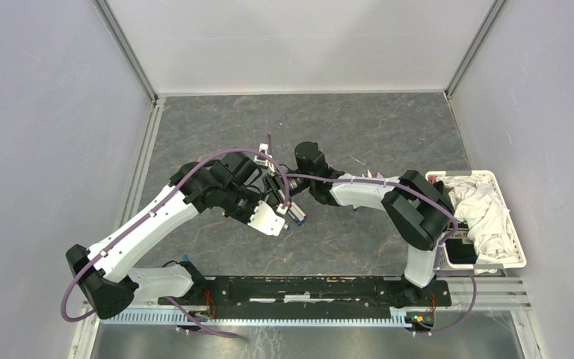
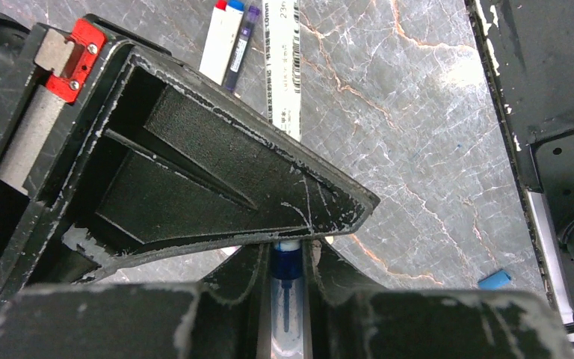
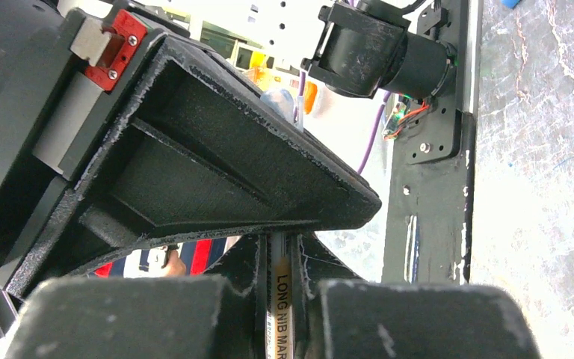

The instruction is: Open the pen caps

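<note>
My two grippers meet over the middle of the table, holding one pen between them. My left gripper (image 2: pixel 288 250) (image 1: pixel 255 212) is shut on the pen's cap (image 2: pixel 287 269), a clear stubby cap with a blue inside. A bit of white barrel shows past it. My right gripper (image 3: pixel 284 243) (image 1: pixel 288 183) is shut on the white barrel of the same pen (image 3: pixel 282 299), which is printed "LONG NIB MAR". Other pens (image 2: pixel 223 41) with red, blue and purple ends lie on the table beyond my left fingers. A loose blue cap (image 2: pixel 495 280) lies on the table at the near left.
A white basket (image 1: pixel 519 247) with a white cloth (image 1: pixel 482 209) stands at the right edge of the table. A black rail (image 1: pixel 306 288) carrying the arm bases runs along the near edge. Grey walls close in the left, far and right sides.
</note>
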Controlling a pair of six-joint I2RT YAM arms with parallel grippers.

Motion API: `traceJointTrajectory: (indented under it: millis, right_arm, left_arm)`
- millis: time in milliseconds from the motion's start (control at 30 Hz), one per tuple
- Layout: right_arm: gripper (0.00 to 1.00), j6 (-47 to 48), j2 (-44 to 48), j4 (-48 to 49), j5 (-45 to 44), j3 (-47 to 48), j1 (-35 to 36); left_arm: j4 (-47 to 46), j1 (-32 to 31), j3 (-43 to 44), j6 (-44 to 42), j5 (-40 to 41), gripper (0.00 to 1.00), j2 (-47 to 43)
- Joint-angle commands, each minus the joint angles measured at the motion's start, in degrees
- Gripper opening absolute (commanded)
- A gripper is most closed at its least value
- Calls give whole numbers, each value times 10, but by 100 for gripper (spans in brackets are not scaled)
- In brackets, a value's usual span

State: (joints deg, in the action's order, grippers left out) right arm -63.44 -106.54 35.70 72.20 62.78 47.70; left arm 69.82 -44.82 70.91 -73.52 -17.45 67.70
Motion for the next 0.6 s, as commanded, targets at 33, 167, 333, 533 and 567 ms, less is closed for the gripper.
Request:
traceJointTrajectory:
  millis: [33, 167, 333, 533, 567]
  right_arm:
    - [0, -22, -4, 27, -150, 49, 9]
    - [0, 97, -5, -146, -200, 82, 8]
    - [0, 171, -9, -263, -216, 92, 4]
    - [0, 275, 206, -375, -273, -257, -68]
    - [0, 341, 194, -467, -284, -198, -64]
  left_arm:
    - [-66, -29, 32, -12, -77, 2, 12]
    - [-62, -30, 30, -24, -70, 2, 11]
    - [-51, -29, 19, -51, -18, 2, 15]
    - [-43, 245, -25, -351, 108, 2, -14]
    - [-50, 193, -5, -282, 121, 2, 2]
